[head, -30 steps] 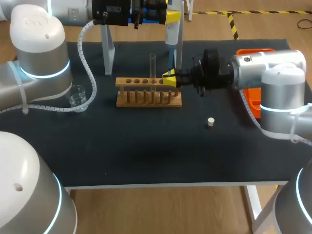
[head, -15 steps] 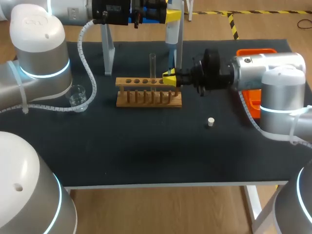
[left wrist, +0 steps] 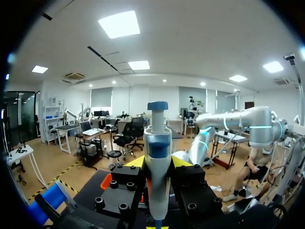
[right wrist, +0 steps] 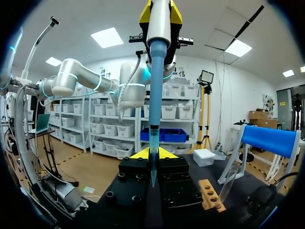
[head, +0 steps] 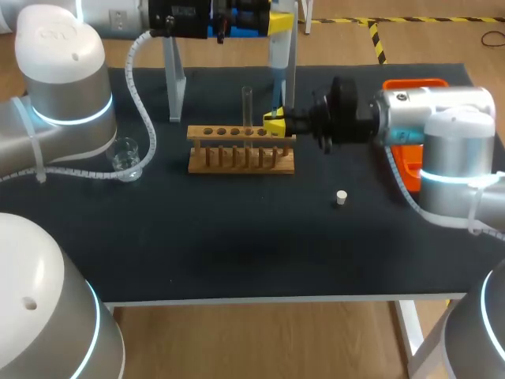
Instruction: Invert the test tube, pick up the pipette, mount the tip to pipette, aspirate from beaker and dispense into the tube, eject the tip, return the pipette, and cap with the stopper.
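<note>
Raised slightly, right claw pinches the tip over the right end of the rack. Left claw grips the pipette directly above. Step: tip mounting. Next: press both together, aligned.

test tube rack mid-table | test tube upright in rack, right of its middle | beaker on table, left of rack | stopper on table, right of and before rack | pipette in left hand, above rack's right end | pipette tip under pipette, between fingers of right hand
</note>
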Action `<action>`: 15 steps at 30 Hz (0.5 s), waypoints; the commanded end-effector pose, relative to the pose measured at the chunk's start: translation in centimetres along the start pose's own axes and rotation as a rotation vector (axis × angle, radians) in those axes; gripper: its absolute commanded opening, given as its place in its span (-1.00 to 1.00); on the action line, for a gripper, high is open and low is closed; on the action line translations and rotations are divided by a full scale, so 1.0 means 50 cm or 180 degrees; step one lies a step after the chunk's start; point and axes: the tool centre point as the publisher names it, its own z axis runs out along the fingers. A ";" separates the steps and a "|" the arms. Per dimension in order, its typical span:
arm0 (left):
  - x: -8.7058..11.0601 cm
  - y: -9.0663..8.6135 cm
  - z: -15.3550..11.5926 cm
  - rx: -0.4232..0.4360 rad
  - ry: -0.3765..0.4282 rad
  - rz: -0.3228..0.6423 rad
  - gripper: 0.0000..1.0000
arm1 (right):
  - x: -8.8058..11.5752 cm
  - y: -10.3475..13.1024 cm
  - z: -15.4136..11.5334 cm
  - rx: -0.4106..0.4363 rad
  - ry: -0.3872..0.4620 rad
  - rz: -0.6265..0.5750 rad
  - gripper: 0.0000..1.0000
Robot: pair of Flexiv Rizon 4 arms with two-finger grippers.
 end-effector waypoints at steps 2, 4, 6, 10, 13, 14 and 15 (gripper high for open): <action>-0.001 0.012 0.001 -0.0006 0.0006 -0.0003 -1.00 | -0.005 0.034 -0.002 0.0009 -0.0008 -0.0032 -1.00; -0.001 0.012 0.001 -0.0006 0.0006 -0.0003 -1.00 | -0.007 0.041 -0.003 0.0006 -0.0011 -0.0048 -1.00; -0.001 0.012 0.001 -0.0006 0.0006 -0.0003 -1.00 | -0.010 0.049 -0.004 0.0002 -0.0015 -0.0063 -1.00; -0.001 0.012 0.001 -0.0006 0.0006 -0.0003 -1.00 | -0.013 0.065 -0.008 -0.0004 -0.0020 -0.0096 -1.00; -0.001 0.012 0.001 -0.0006 0.0006 -0.0003 -1.00 | -0.014 0.073 -0.010 -0.0008 -0.0024 -0.0119 -1.00; -0.001 0.012 0.001 -0.0006 0.0006 -0.0003 -1.00 | -0.014 0.073 -0.010 -0.0006 -0.0024 -0.0123 -1.00; -0.001 0.012 0.001 -0.0006 0.0006 -0.0003 -1.00 | -0.014 0.073 -0.010 0.0001 -0.0022 -0.0129 -1.00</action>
